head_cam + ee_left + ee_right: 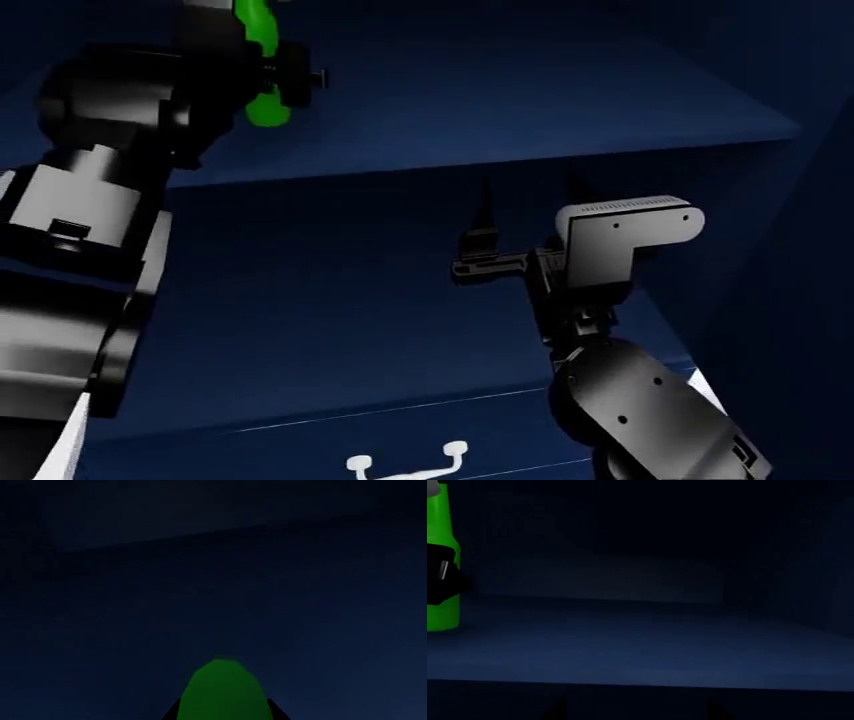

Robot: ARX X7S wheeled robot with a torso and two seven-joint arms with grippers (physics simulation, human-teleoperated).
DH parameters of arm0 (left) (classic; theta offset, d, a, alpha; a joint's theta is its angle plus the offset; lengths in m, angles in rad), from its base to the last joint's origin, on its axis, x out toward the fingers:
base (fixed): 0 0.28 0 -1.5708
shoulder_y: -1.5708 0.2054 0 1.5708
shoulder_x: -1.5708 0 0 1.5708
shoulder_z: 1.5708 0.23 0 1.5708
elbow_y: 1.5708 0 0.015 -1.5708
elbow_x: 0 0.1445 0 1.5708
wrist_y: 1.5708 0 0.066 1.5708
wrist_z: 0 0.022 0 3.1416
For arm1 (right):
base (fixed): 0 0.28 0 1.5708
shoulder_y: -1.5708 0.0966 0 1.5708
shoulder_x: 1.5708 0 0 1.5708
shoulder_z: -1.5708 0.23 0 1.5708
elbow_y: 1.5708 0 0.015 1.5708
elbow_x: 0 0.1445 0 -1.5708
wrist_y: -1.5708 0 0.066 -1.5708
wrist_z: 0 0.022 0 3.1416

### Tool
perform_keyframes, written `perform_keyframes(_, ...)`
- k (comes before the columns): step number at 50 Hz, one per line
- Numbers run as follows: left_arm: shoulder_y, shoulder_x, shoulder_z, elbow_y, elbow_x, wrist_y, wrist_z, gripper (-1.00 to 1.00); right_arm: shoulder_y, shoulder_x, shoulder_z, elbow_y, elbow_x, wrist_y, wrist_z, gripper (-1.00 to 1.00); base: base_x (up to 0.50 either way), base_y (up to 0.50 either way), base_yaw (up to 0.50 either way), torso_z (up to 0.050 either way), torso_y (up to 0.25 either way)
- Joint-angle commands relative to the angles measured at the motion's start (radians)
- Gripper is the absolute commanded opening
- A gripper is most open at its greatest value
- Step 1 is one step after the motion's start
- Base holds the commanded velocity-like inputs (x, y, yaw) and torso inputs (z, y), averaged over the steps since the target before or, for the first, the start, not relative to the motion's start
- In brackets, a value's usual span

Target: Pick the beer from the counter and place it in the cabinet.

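While the left gripper [274, 75] is clamping the green beer bottle [258, 60] just above the cabinet's navy shelf [534, 110], it is needing an upright, gentle lowering before release; the right gripper [527, 205] is idling with jaws apart.

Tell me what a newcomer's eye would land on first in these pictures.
The bright green beer stands out first, held upright in the left gripper at the upper left of the head view, over the navy shelf inside the cabinet. Next comes the right gripper, empty, pointing into the cabinet below that shelf. Last is the white curved handle at the bottom edge.
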Motion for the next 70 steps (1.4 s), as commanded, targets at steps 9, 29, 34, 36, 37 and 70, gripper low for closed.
perform_keyframes(9,0.043,0.026,-0.169,-0.088,0.13,0.047,0.027,-1.0,-0.001,-0.009,-0.001,0.027,-0.001,-0.019,-0.008,1.0,0.0,0.0,0.0,0.0,0.0)
perform_keyframes(29,0.108,0.031,-0.327,-0.089,0.305,0.043,0.042,-1.0,0.0,-0.024,-0.007,0.067,-0.007,-0.041,-0.02,1.0,0.0,0.0,0.0,0.0,0.0)
perform_keyframes(34,0.109,0.033,-0.37,-0.089,0.334,0.037,0.057,-1.0,0.001,-0.025,-0.008,0.071,-0.007,-0.043,-0.022,1.0,0.0,0.0,0.0,0.0,-0.004)
perform_keyframes(36,0.108,0.034,-0.385,-0.089,0.344,0.035,0.059,-1.0,0.002,-0.025,-0.008,0.068,-0.006,-0.041,-0.021,1.0,0.0,0.0,0.0,0.0,-0.005)
perform_keyframes(37,0.107,0.034,-0.392,-0.089,0.348,0.034,0.06,-1.0,0.002,-0.025,-0.008,0.067,-0.006,-0.041,-0.02,1.0,0.0,0.0,0.0,0.0,0.0)
perform_keyframes(70,-0.003,0.016,-0.516,-0.087,0.398,0.064,0.085,1.0,0.013,-0.035,-0.044,0.034,-0.022,-0.037,-0.027,1.0,0.0,0.0,0.0,0.0,-0.001)
